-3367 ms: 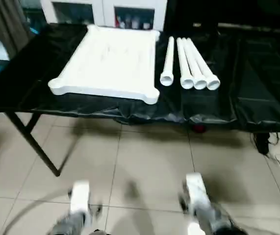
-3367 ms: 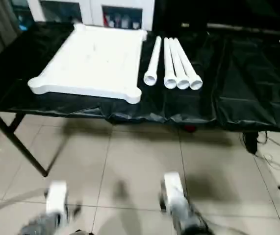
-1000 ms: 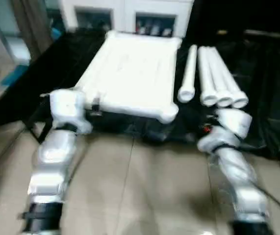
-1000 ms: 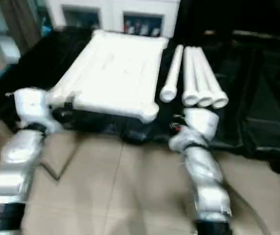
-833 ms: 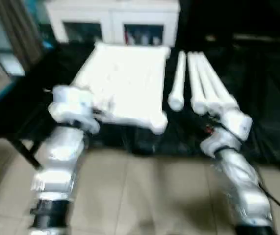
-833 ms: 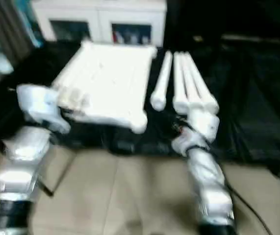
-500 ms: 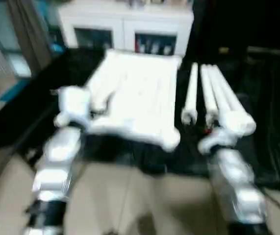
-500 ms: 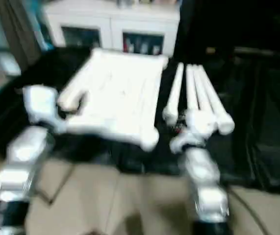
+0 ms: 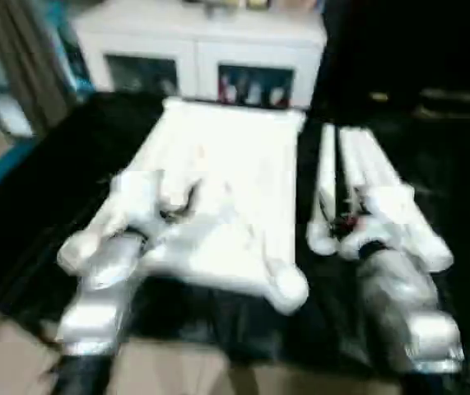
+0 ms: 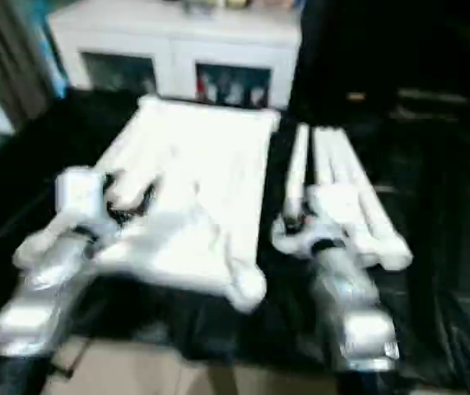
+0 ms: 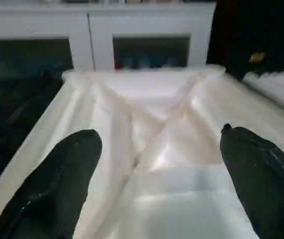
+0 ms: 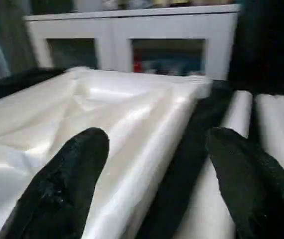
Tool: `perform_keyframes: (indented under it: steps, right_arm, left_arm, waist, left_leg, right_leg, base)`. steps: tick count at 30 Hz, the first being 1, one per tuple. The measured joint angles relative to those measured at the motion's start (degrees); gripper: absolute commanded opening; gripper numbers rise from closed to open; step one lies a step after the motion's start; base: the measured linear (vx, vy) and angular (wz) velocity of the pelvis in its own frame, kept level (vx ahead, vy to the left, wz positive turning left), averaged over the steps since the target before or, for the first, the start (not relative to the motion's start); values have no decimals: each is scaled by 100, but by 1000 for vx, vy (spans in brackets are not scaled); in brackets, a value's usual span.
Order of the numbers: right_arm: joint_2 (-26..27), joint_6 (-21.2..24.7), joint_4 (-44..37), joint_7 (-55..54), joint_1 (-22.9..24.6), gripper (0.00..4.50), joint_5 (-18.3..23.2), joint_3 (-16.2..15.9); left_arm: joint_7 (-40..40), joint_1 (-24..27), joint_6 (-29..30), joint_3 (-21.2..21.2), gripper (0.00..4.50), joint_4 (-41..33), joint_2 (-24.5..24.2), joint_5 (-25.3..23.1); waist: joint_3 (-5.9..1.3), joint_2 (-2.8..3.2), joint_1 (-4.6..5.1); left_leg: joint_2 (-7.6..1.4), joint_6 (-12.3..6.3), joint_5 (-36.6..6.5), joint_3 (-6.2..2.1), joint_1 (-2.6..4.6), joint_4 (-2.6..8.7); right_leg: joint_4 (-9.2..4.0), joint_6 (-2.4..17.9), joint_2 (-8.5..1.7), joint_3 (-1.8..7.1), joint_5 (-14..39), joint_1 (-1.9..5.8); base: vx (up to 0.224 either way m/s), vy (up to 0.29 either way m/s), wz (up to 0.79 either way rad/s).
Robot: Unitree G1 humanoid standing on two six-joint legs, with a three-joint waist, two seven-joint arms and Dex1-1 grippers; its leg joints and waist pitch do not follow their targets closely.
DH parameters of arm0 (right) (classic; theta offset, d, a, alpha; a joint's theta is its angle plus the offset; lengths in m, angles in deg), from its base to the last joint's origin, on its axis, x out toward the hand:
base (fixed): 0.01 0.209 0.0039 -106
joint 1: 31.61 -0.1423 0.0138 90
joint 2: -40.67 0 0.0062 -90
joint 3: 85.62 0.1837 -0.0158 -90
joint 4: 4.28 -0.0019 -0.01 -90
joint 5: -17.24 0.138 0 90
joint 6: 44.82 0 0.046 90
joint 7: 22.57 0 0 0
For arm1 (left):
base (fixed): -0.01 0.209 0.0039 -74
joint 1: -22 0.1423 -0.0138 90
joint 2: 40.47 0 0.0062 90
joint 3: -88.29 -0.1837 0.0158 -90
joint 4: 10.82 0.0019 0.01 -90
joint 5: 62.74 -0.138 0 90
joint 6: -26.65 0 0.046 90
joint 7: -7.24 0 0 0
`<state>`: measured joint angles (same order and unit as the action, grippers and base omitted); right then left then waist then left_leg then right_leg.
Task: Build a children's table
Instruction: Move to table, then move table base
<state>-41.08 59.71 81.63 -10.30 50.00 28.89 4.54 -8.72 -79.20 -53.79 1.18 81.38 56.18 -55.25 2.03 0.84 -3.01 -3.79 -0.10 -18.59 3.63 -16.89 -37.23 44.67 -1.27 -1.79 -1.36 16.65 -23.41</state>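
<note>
White tabletop (image 9: 235,189) lies under the spread left hand (image 11: 156,159); right hand (image 12: 151,164) spread too.

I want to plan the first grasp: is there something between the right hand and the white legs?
Nothing visible. The right hand is open, and only bare black cover lies between its fingers and the legs just ahead.

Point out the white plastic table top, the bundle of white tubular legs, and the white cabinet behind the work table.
White plastic table top (image 9: 235,177): left eye view, middle of its ribbed underside.
White tubular legs (image 10: 346,177): right eye view, mid-length of the bundle.
White cabinet (image 9: 197,41): left eye view, upper front edge.
</note>
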Motion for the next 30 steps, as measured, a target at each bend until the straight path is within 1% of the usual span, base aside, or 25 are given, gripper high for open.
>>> perform_keyframes:
  steps: [1,2,3,4,5,6,7,8,9,10,11,12,13,14,15,16,17,20,21,22,23,25,26,28,30]
  right_arm:
    - [-64,19,-9,71,0,356,2,0]
    - [-148,34,-18,180,-1,356,8,-10]
    - [-253,45,-39,369,-8,356,75,-21]
    - [-354,54,-79,540,-33,356,147,-42]
    - [-478,86,-73,690,4,356,202,-12]
    - [-595,130,-45,823,26,356,232,-1]
    - [-686,160,-47,993,13,356,266,-5]
    - [-786,186,-65,1178,-42,356,346,-14]
    - [-881,251,-135,1434,-121,356,439,-55]
    - [-958,304,-199,1669,-128,356,502,-166]
    - [-1048,363,-255,1924,-149,356,588,-291]
    - [-1156,416,-267,2149,-153,356,651,-360]
    - [-1289,479,-267,2337,-154,356,690,-408]
    - [-1435,534,-262,2554,-162,356,721,-424]
    - [-1542,552,-260,2718,-178,356,761,-450]
    - [-1647,568,-259,2870,-203,356,802,-486]
    - [-1759,603,-257,3049,-242,356,824,-508]
    - [-2073,724,-259,3530,-278,356,892,-582]
    - [-2182,779,-263,3688,-278,356,907,-646]
    - [-2237,809,-265,3796,-277,356,920,-694]
    - [-2308,896,-304,3935,-274,356,947,-740]
    - [-2444,1010,-416,4107,-255,356,1027,-805]
    - [-2612,1068,-503,4250,-240,356,1049,-893]
    - [-2769,1173,-618,4398,-196,356,1053,-938]
    - [-2863,1247,-723,4512,-153,356,1060,-959]
  left_arm:
    - [-7,-1,-69,-20,434,-41,1,-8]
    - [-7,-6,-170,-44,434,-74,-26,-50]
    - [-13,-29,-306,-32,434,-84,-78,-65]
    - [-39,-89,-421,-27,434,-111,-134,-68]
    - [-91,-177,-496,-54,434,-86,-104,-70]
    - [-190,-236,-595,-111,434,-100,-129,-69]
    - [-316,-289,-645,-129,434,-116,-228,-64]
    - [-445,-329,-691,-112,434,-154,-391,-44]
    - [-714,-328,-695,-68,434,-219,-641,34]
    - [-1019,-274,-606,-49,434,-269,-842,172]
    - [-1409,-204,-465,-40,434,-343,-1019,345]
    - [-1773,-181,-314,-81,434,-404,-1181,504]
    - [-2093,-165,-184,-175,434,-490,-1342,629]
    - [-2481,-154,-56,-325,434,-589,-1488,727]
    - [-2760,-160,52,-460,434,-629,-1596,797]
    - [-3010,-176,155,-602,434,-634,-1716,852]
    - [-3283,-220,283,-767,434,-622,-1816,867]
    - [-3925,-471,442,-1257,434,-421,-2041,825]
    - [-4080,-581,429,-1390,419,-294,-2066,736]
    - [-4172,-647,421,-1464,419,-203,-2074,681]
    - [-4310,-753,409,-1556,419,-45,-2073,608]
    - [-4483,-886,388,-1657,396,175,-2084,513]
    - [-4653,-1011,392,-1738,389,348,-2114,503]
    - [-4927,-1173,418,-1836,380,553,-2206,509]
    - [-5227,-1311,483,-1923,375,779,-2297,523]
  waist:
    - [-28,-47,43]
    - [-64,-125,107]
    - [-74,-252,158]
    - [-77,-464,207]
    - [-42,-477,247]
    - [-38,-475,212]
    - [-28,-483,156]
    - [-26,-478,101]
    - [-3,-390,66]
    - [1,-385,57]
    - [14,-366,64]
    - [32,-348,67]
    - [47,-343,62]
    - [70,-338,54]
    - [95,-335,50]
    - [104,-333,50]
    - [106,-333,50]
    - [112,-323,35]
    - [111,-323,33]
    - [112,-323,34]
    - [114,-305,34]
    - [118,-283,33]
    - [122,-268,30]
    - [124,-254,26]
    - [123,-214,22]
  left_leg:
    - [8,7,-31,3,0,12]
    - [44,8,-72,19,11,26]
    - [134,22,-105,55,47,42]
    - [281,34,-164,144,64,11]
    - [263,-27,-218,146,-14,-262]
    - [178,-65,-144,111,-109,-445]
    - [111,14,-36,64,-172,-442]
    - [1,124,42,14,-240,-323]
    - [-162,388,121,-21,-323,-149]
    - [-231,442,152,4,-328,-132]
    - [-297,438,190,27,-321,-110]
    - [-364,392,206,91,-308,-107]
    - [-430,375,227,200,-302,-102]
    - [-487,381,250,328,-271,-81]
    - [-521,382,250,419,-232,-54]
    - [-539,381,250,481,-208,-27]
    - [-550,385,253,520,-203,-4]
    - [-555,397,285,529,-207,40]
    - [-556,398,286,530,-212,48]
    - [-557,402,288,532,-214,61]
    - [-567,413,351,532,-213,80]
    - [-575,432,407,532,-212,100]
    - [-579,434,408,531,-211,101]
    - [-595,445,414,528,-214,104]
    - [-618,459,422,525,-215,104]
  right_leg:
    - [-65,-76,-96,-101,-44,-154]
    - [-238,-133,-181,-125,-150,-328]
    - [-556,3,-281,-109,-401,-408]
    - [-880,66,-417,-17,-847,-398]
    - [-707,25,-392,154,-696,-362]
    - [-752,33,-306,236,-696,-294]
    - [-792,51,-249,226,-714,-238]
    - [-804,58,-178,203,-718,-209]
    - [-836,79,-93,72,-718,-165]
    - [-899,122,-70,34,-753,-133]
    - [-993,185,-63,-7,-769,-78]
    - [-1032,194,-83,-53,-773,-47]
    - [-1030,197,-117,-90,-772,-29]
    - [-1025,196,-152,-97,-769,-4]
    - [-1028,176,-169,-82,-756,20]
    - [-1029,151,-188,-73,-736,32]
    - [-1028,145,-206,-75,-731,32]
    - [-1027,145,-217,-88,-731,30]
    - [-1025,145,-217,-88,-732,30]
    - [-1022,145,-217,-89,-732,30]
    - [-1016,147,-214,-100,-733,30]
    - [-995,148,-211,-106,-734,23]
    - [-985,148,-207,-106,-734,20]
    - [-976,151,-188,-106,-733,17]
    - [-976,170,-163,-105,-725,17]
  base:
    - [184,18,3]
    - [184,18,3]
    - [60,-27,3]
    - [27,-29,20]
    - [27,-29,20]
    - [86,-42,22]
    - [0,0,0]
    - [-38,-85,-1]
    - [-144,-72,-3]
    - [-164,-88,-1]
    - [-105,-33,2]
    - [-33,-25,19]
    - [-38,-18,32]
    - [-38,-18,32]
    - [-55,-16,23]
    - [-59,-18,13]
    - [-59,-18,13]
    - [-18,-8,3]
    - [0,0,0]
    - [0,0,0]
    - [0,0,0]
    - [0,0,0]
    - [0,0,0]
    - [0,0,0]
    - [0,0,0]
